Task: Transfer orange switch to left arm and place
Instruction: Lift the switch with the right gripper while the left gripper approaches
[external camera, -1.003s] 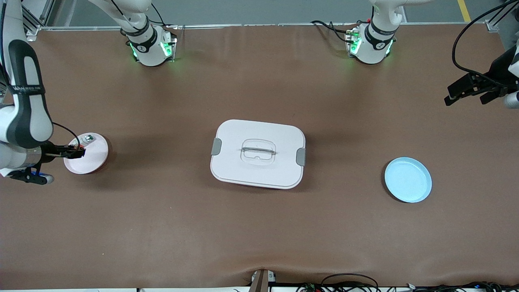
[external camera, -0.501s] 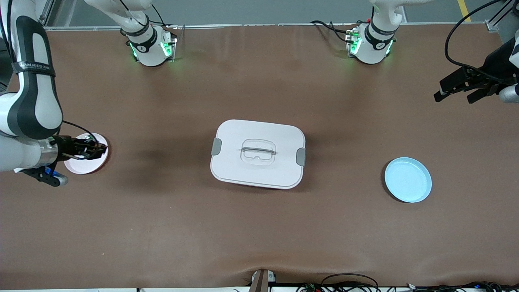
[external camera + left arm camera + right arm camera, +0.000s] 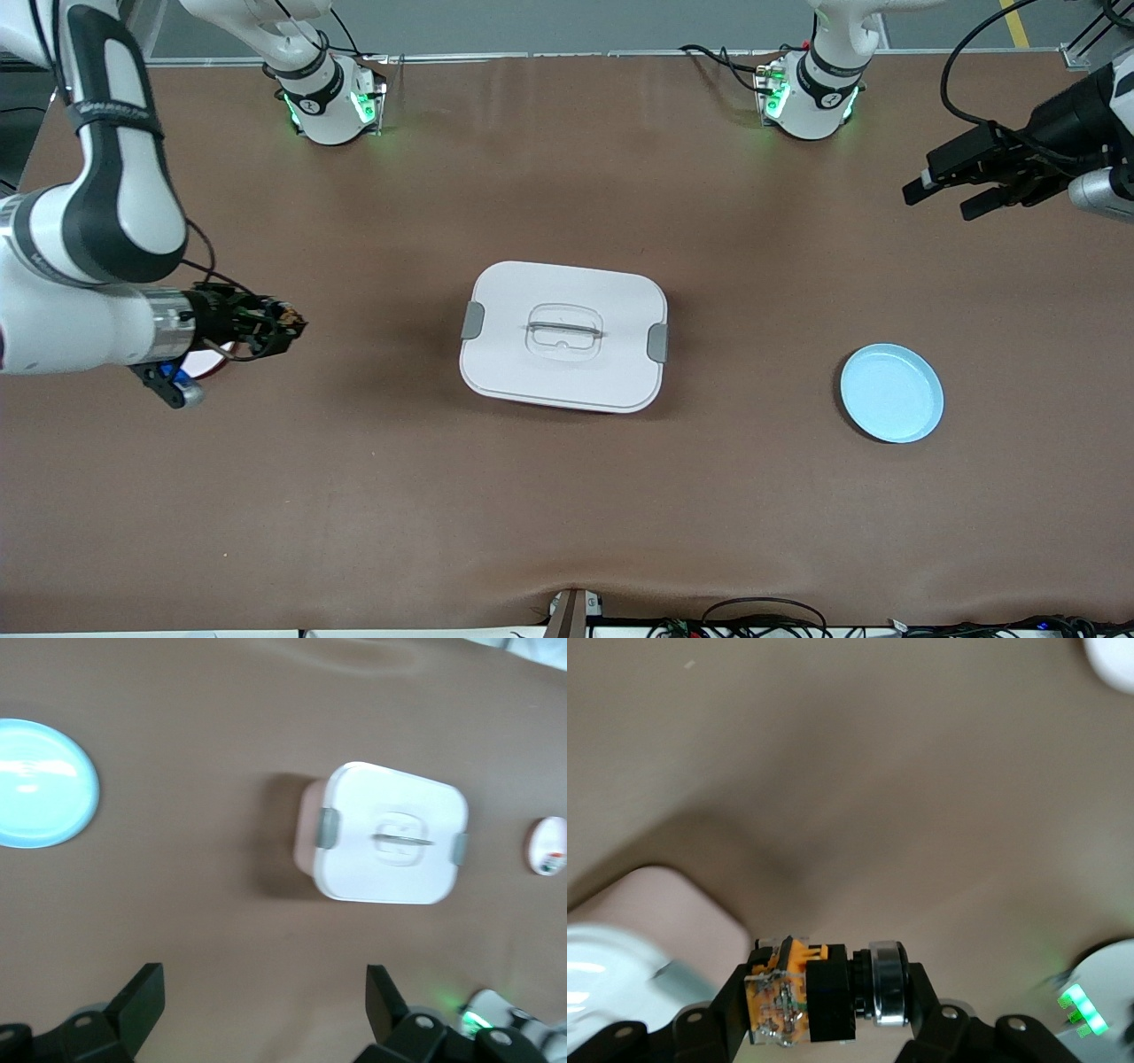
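You have the right end effector (image 3: 288,330) up in the air over the bench (image 3: 567,514) near the right arm's end, its fingers clamped on the orange switch (image 3: 799,1003). In the right wrist view you can see the switch lying crosswise between the two fingers, its orange-marked body at one side and its round dark end at the other. In the front view the switch is only a small dark lump with an orange speck at the fingertips, over bare bench between the pink plate (image 3: 205,361) and the box (image 3: 563,335).

The pink plate sits close to the bench edge at the right arm's end, mostly hidden under the right wrist. The left wrist view shows most of it, with a small whitish part (image 3: 555,857) lying on it.

The box stands shut in the middle of the bench, grey latches on both short sides, well apart from either end effector.

Your left end effector (image 3: 942,189) hangs over the bench edge at the left arm's end, fingers spread apart and holding nothing. The blue plate (image 3: 891,392) lies on the bench toward that same end, closer to the front-camera edge than the box.
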Available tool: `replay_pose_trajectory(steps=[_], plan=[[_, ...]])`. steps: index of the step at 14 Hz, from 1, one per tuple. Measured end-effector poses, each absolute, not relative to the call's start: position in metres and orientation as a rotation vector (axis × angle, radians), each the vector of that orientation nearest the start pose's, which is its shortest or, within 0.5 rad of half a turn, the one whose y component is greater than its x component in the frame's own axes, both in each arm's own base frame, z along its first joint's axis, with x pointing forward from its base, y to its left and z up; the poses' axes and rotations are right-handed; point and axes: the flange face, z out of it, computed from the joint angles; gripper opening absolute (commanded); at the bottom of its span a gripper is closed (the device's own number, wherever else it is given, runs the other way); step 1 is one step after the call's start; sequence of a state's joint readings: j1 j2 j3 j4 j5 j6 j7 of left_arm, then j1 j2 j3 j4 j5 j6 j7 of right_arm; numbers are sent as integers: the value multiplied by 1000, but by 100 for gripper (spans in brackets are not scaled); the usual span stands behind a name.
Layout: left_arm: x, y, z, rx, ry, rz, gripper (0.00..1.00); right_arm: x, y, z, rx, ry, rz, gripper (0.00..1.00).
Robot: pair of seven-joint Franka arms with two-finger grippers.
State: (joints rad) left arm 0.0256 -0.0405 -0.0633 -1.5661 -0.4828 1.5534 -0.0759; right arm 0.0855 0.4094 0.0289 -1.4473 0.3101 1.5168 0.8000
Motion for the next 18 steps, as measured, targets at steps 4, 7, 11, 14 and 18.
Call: replay_pose_trajectory(steps=[4, 7, 11, 14, 18], plan=[[558, -87, 642, -3770, -74, 43, 100, 624, 179, 455, -2669, 1166, 695, 0], [571, -118, 628, -3826, -47, 29, 100, 623, 202, 465, -2583, 1250, 726, 0], [578, -173, 617, -3864, 28, -25, 100, 629, 249, 479, -2449, 1385, 686, 0], [591, -200, 599, -3930, 3, -31, 100, 626, 307, 494, -2334, 1467, 687, 0], [596, -253, 574, -3953, -51, -55, 100, 626, 364, 506, -2189, 1548, 672, 0]])
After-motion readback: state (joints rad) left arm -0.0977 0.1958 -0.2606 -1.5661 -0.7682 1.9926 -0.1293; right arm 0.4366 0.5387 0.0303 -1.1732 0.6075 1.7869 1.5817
